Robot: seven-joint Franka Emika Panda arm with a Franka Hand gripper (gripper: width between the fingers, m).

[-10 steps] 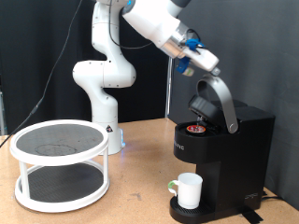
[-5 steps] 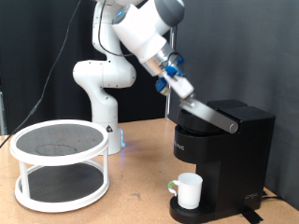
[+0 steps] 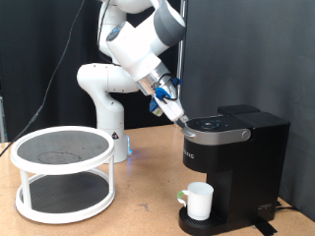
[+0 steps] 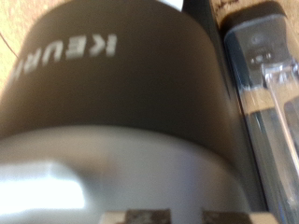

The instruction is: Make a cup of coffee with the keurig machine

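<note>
The keurig machine (image 3: 241,152) stands at the exterior view's right, black with silver trim, its hinged lid (image 3: 219,125) down and closed. My gripper (image 3: 178,114) rests at the lid's front left edge, fingertips against it, with nothing held. Below, the white cup (image 3: 200,200) sits upright on the machine's round drip base (image 3: 219,226) under the spout, handle towards the exterior view's left. The wrist view is filled by the blurred black front of the machine (image 4: 112,84) with the KEURIG lettering, a silver band (image 4: 103,173) and the clear water tank (image 4: 266,84) beside it.
A white round two-tier rack (image 3: 62,172) with dark mesh shelves stands at the exterior view's left on the wooden table (image 3: 148,206). The arm's white base (image 3: 108,84) rises behind it. A black backdrop hangs at the rear.
The lid was raised and the pod chamber showed a second ago. My gripper has swung down and to the exterior view's left, pressing the lid fully closed. The cup has not moved.
</note>
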